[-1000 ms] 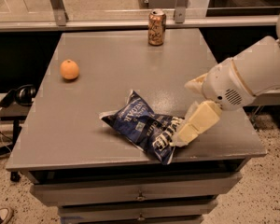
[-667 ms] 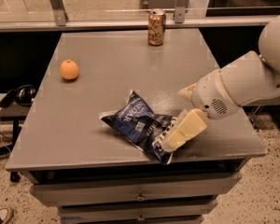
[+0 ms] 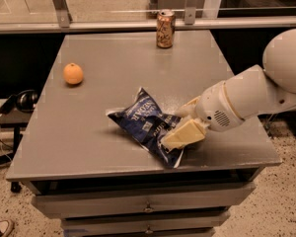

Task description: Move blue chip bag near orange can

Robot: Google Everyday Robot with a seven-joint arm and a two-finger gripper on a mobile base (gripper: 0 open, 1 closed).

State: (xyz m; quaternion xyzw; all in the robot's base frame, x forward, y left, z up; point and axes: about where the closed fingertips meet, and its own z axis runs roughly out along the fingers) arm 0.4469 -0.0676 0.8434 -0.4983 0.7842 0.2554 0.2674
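The blue chip bag (image 3: pixel 142 119) lies crinkled on the grey table (image 3: pixel 113 53), near the front and right of centre. The orange can (image 3: pixel 165 28) stands upright at the table's far edge, well apart from the bag. My gripper (image 3: pixel 180 122) comes in from the right on a white arm and sits low at the bag's right end. It is open, with one cream finger (image 3: pixel 183 135) over the bag's front corner and the other behind it.
A round orange fruit (image 3: pixel 73 74) lies on the left part of the table. A metal rail and posts (image 3: pixel 59 6) run behind the far edge. Drawers (image 3: pixel 148 206) sit below the front edge. Headphones (image 3: pixel 24 100) lie on a low surface at left.
My gripper has moved left and lower, from beside the bag's right end to over it. The bag has shifted slightly; the can and the fruit have not moved.
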